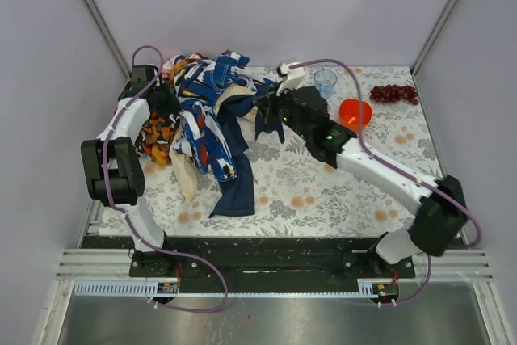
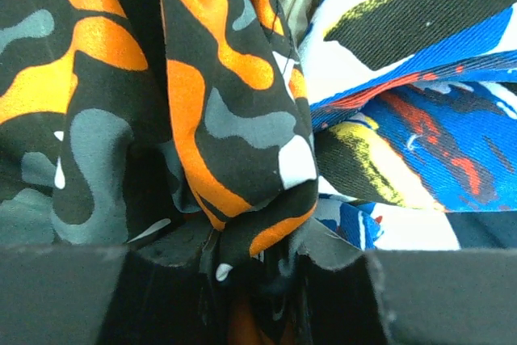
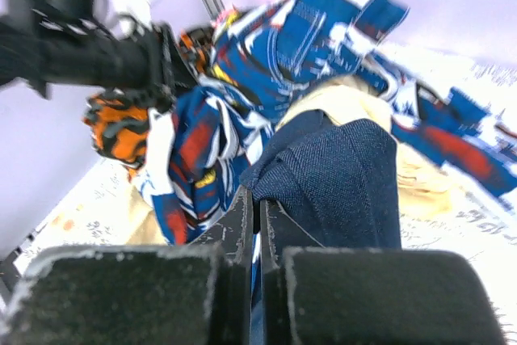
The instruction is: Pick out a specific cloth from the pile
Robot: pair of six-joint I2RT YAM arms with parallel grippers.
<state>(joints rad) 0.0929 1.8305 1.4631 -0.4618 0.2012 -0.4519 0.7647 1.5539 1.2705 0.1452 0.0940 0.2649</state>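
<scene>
The pile [image 1: 202, 111] is a jumbled heap at the back left of the table. The cloth [image 1: 234, 183], plain dark navy, trails from the heap toward the near edge. My right gripper [image 1: 266, 107] is at the pile's right side. In the right wrist view it [image 3: 258, 199] is shut, with a fold of the navy cloth [image 3: 339, 175] pinched at its tips and draped over the right finger. My left gripper [image 1: 161, 101] is at the pile's left side. It [image 2: 254, 252] is shut on the orange-black-white camouflage cloth [image 2: 218, 119], next to the blue-and-white print [image 2: 420, 135].
A clear plastic cup [image 1: 325, 81], a red bowl [image 1: 355, 112] and a bunch of dark grapes [image 1: 393, 93] stand at the back right. The table has a floral covering [image 1: 323, 191]. Purple walls close in the back and both sides.
</scene>
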